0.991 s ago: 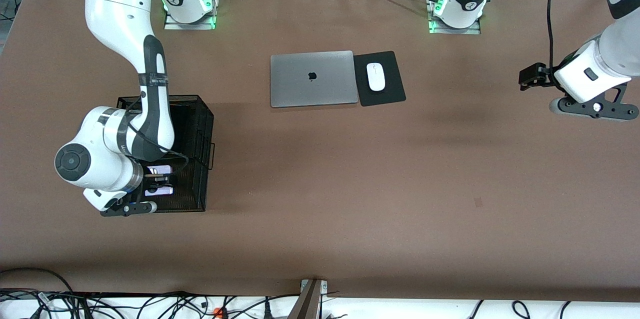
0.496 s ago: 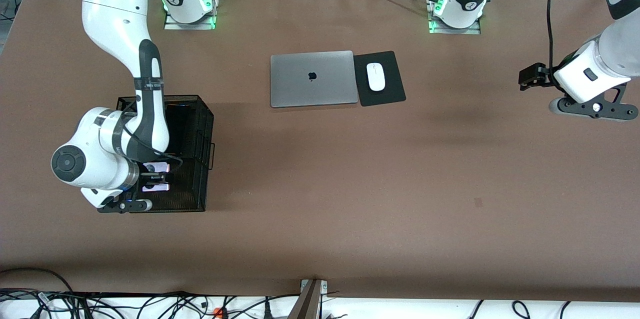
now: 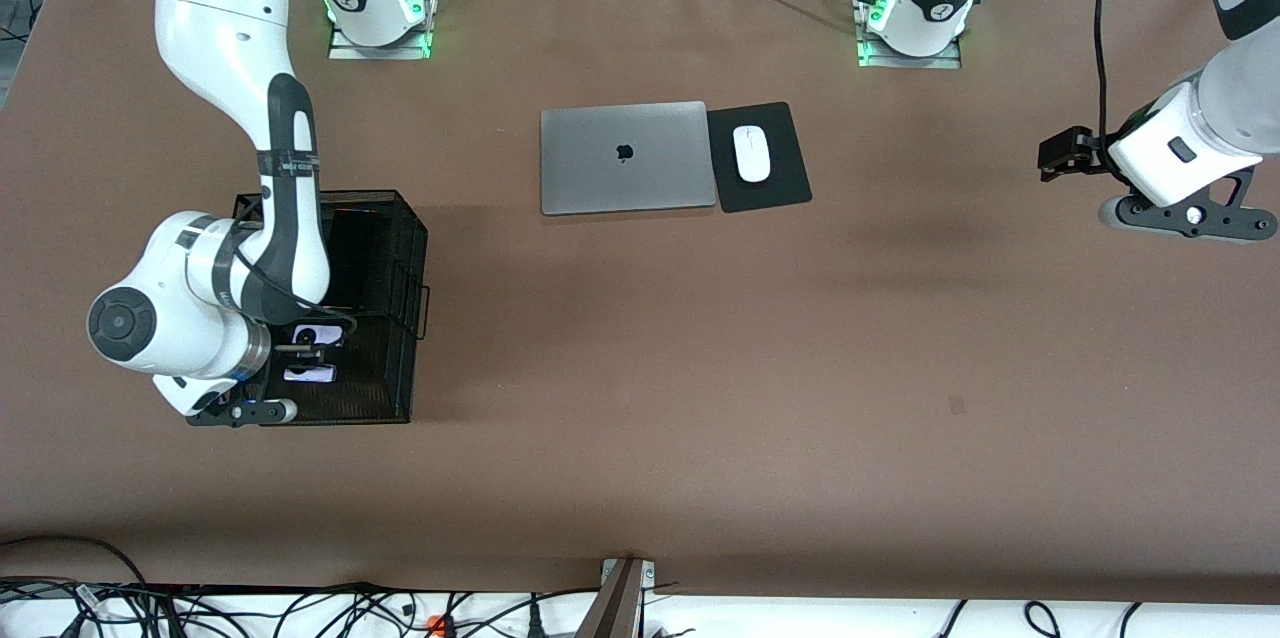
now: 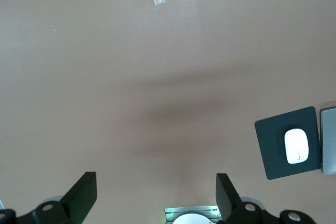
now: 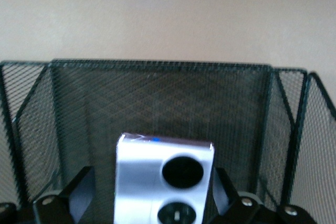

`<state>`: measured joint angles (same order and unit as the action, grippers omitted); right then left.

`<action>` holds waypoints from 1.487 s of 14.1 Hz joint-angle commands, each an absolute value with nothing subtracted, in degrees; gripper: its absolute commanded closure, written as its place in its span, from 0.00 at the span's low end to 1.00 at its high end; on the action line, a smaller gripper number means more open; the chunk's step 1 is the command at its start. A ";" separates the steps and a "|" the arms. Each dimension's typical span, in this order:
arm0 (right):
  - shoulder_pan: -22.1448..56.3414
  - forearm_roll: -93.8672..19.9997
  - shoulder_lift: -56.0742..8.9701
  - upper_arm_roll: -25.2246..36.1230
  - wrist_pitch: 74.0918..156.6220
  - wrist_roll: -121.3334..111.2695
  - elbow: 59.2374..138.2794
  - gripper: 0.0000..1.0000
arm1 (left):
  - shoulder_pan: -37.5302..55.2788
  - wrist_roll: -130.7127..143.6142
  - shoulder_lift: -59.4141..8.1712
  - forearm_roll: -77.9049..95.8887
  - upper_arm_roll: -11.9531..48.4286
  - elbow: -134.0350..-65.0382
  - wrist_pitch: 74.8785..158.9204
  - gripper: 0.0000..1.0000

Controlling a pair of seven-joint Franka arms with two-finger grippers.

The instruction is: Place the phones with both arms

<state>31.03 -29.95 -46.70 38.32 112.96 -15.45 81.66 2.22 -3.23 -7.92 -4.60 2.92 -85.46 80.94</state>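
front view: a brown tabletop [image 3: 640,338] is filling the frame, with cables trailing along its near edge and the arms' bases glowing green along the top. a closed silver laptop [image 3: 625,157] is lying mid-table, touching a black mouse pad [image 3: 775,133] that is carrying a white mouse [image 3: 752,153]. a black mesh basket [image 3: 385,318] is sitting toward the right arm's end. the right gripper [image 3: 305,355] is reaching into it, over the lavender-white phone [image 3: 318,334]. the left gripper [image 3: 1060,154] is waiting in the air over bare tabletop at the left arm's end.

left wrist view: the left fingers [image 4: 84,195] are standing wide apart with nothing between them, bare tabletop below, mouse and pad farther off.

right wrist view: the right fingers [image 5: 79,190] are standing wide, one on each side of the phone, which is showing two black circles inside the basket's mesh walls; whether they are touching it is unclear.
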 commanded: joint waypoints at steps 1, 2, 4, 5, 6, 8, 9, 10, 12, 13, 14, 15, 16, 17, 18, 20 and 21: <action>31.11 -30.50 -43.86 42.08 99.47 -16.17 77.02 0.01 | 1.85 -4.13 -7.65 -4.83 3.08 -85.17 81.21 0.00; 31.37 -30.41 -43.77 44.10 93.92 -16.17 74.82 0.01 | 1.85 -4.13 -7.65 -4.75 3.16 -85.17 81.30 0.00; 33.65 -30.24 -41.15 48.40 84.16 -14.52 71.38 0.01 | 1.85 -3.87 -7.47 -4.57 3.16 -85.17 82.00 0.00; 34.97 -30.32 -39.22 50.34 80.37 -14.24 71.37 0.01 | 1.85 -3.69 -7.47 -4.31 3.16 -85.08 82.18 0.00; 36.55 -30.06 -36.68 51.75 77.29 -14.33 71.37 0.01 | 1.85 -3.69 -7.47 -4.05 3.16 -85.08 82.35 0.00; 41.19 -27.70 -33.41 56.31 71.49 -13.63 71.89 0.01 | 1.85 -3.60 -7.47 -4.13 3.16 -85.08 82.53 0.00; 44.87 -25.34 -32.88 59.82 69.80 -13.45 72.07 0.02 | 1.85 -3.60 -7.47 -4.04 3.16 -85.08 82.53 0.00; 49.26 -23.75 -32.87 63.42 69.00 -13.36 72.68 0.02 | 1.85 -3.69 -7.47 -4.13 3.08 -85.08 82.62 0.00; 59.10 -23.12 -33.05 72.20 70.21 -13.36 76.18 0.02 | 1.85 -3.69 -7.47 -4.39 2.99 -85.08 82.62 0.00; 62.46 -23.12 -33.39 74.77 71.88 -13.27 77.85 0.02 | 1.85 -3.78 -7.56 -4.39 2.90 -85.08 82.70 0.00; 64.14 -23.20 -33.31 76.36 73.11 -13.45 78.74 0.01 | 1.85 -3.78 -7.56 -4.39 2.90 -85.08 82.71 0.00; 64.16 -23.20 -33.31 76.46 73.39 -14.40 78.75 0.01 | 1.93 -3.69 -7.56 -4.39 2.90 -85.08 82.71 0.00; 64.07 -23.20 -33.31 76.46 73.39 -14.59 78.75 0.01 | 1.93 -3.69 -7.56 -4.31 3.07 -85.08 82.71 0.00; 63.99 -23.46 -33.22 76.46 73.39 -14.59 78.58 0.01 | 1.93 -3.69 -7.56 -4.31 3.16 -85.08 82.71 0.00; 63.90 -23.73 -33.22 76.55 73.13 -14.59 78.31 0.01 | 1.93 -3.69 -7.65 -4.31 3.16 -85.08 82.71 0.00; 63.38 -24.52 -33.40 75.42 73.48 -14.15 77.44 0.01 | 1.93 -3.69 -7.65 -4.39 3.16 -85.08 82.71 0.00; 59.89 -25.13 -33.49 73.15 72.87 -13.80 76.30 0.01 | 1.85 -3.69 -7.65 -4.39 3.16 -85.17 82.71 0.00</action>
<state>63.30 -23.89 -33.43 75.28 73.24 -13.80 77.78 2.17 -3.23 -7.91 -4.60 2.95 -85.35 82.37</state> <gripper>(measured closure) 0.004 0.000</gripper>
